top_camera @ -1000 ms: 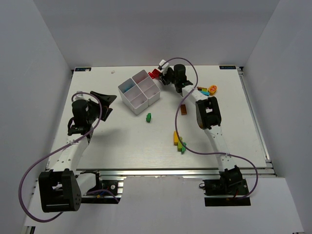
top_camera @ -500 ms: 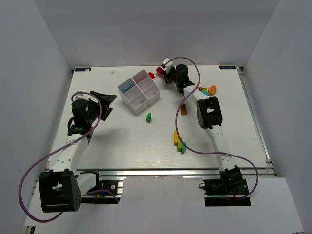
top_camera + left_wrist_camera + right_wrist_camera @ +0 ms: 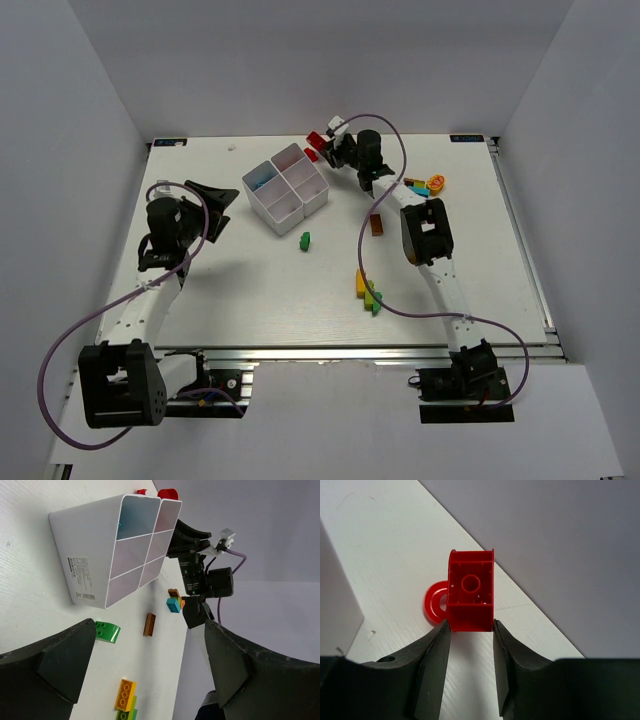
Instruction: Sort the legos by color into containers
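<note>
My right gripper (image 3: pixel 325 141) (image 3: pixel 470 628) is shut on a red lego (image 3: pixel 317 136) (image 3: pixel 470 591), held by its lower edge above the table just behind the white six-compartment tray (image 3: pixel 287 188) (image 3: pixel 95 545). A red ring-shaped piece (image 3: pixel 434 603) (image 3: pixel 310 155) lies on the table beneath it. Loose legos lie on the table: a green one (image 3: pixel 304 239) (image 3: pixel 107 631), a brown one (image 3: pixel 377 225) (image 3: pixel 149 624), a yellow-green cluster (image 3: pixel 367 289) (image 3: pixel 125 696) and an orange-blue cluster (image 3: pixel 428 185) (image 3: pixel 175 603). My left gripper (image 3: pixel 214 205) (image 3: pixel 150 655) is open and empty, left of the tray.
Something blue lies in the tray's left compartment (image 3: pixel 262 183). The right arm's purple cable (image 3: pixel 366 260) loops over the table near the brown lego. White walls enclose the table on three sides; its back edge (image 3: pixel 320 136) runs just behind the held lego.
The right gripper has lifted the red lego off the table, leaving the red ring piece lying behind the tray. The left arm has barely shifted.
</note>
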Robot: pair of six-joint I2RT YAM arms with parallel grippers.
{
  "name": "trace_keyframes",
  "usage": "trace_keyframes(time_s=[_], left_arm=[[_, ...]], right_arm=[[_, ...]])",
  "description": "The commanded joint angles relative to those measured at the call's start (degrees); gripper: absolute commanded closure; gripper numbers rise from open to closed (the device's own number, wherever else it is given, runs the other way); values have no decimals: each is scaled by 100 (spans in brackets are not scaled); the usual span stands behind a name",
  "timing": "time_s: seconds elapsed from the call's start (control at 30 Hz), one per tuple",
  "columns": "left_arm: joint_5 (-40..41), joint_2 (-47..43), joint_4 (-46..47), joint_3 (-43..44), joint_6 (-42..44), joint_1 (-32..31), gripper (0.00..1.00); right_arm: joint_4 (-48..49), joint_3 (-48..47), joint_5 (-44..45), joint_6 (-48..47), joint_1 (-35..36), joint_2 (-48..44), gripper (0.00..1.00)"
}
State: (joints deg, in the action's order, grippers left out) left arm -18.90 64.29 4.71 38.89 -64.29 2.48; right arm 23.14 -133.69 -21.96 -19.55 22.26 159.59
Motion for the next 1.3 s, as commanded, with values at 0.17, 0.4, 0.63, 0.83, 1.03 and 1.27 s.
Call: trace_keyframes(time_s=[0.17,0.4,0.63,0.83,1.03,1.27], left_arm=[[-53,-13,39,110,57,24,2],[-62,22,39,109,48,24,2],[-62,57,30,180,57,24,2],[-88,75,56,180,48,24,2],[-88,48,91,154,31,24,2],[-88,-4,118,110,22,33,2]], right_arm=[[183,-245,-819,83,94,-121,100],[-124,-359,-951,-303,191,-16,100],[-485,-421,-521,-655,261,28,100],[-775,-386,-318,-717,244,2,100],[-951,-360,-178,-796,252,-24,100],[-1092,-131,33,-682,147,-191,100]])
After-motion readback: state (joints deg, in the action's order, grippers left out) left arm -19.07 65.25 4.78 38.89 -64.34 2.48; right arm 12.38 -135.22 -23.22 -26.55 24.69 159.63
